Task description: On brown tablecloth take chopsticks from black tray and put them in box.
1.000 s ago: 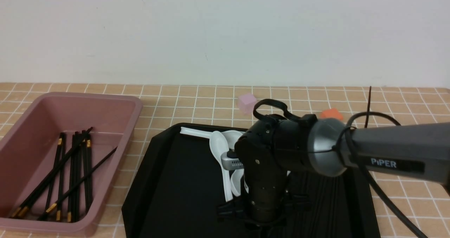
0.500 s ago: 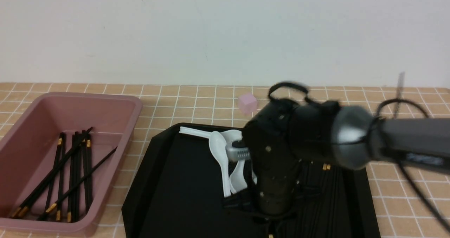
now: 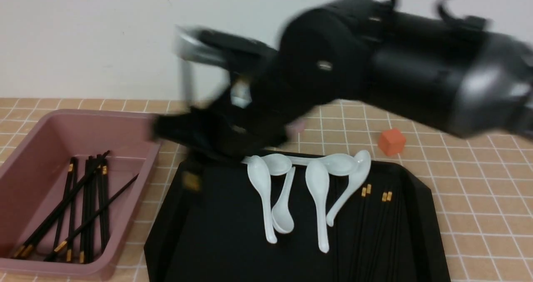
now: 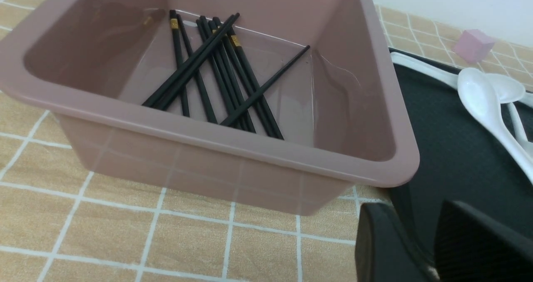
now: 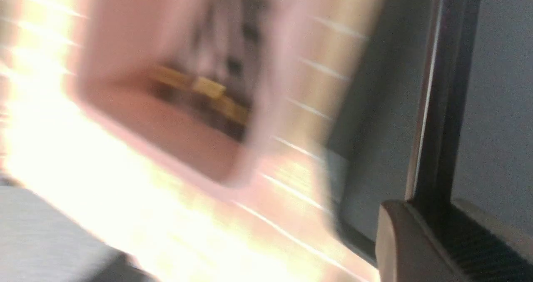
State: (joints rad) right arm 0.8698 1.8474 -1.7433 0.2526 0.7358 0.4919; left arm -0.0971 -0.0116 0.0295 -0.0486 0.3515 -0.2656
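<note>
Thin black gold-banded chopsticks (image 3: 89, 198): several lie in the deep dusty-pink plastic box (image 3: 83, 113) at the worktop's left edge, others on the glossy black tray (image 3: 216, 232) at its right side, beside white ceramic spoons (image 3: 318, 190). Right gripper (image 5: 435, 219) pinches two chopsticks (image 5: 447, 107). Left gripper (image 4: 424, 223): jaws slightly parted, empty. Right arm (image 3: 374, 65) has risen from tray towards box.

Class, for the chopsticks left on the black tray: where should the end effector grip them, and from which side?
Probably mid-shaft, from straight above, jaws closing across them: the chopsticks lie flat on the black tray, right of the white spoons.
</note>
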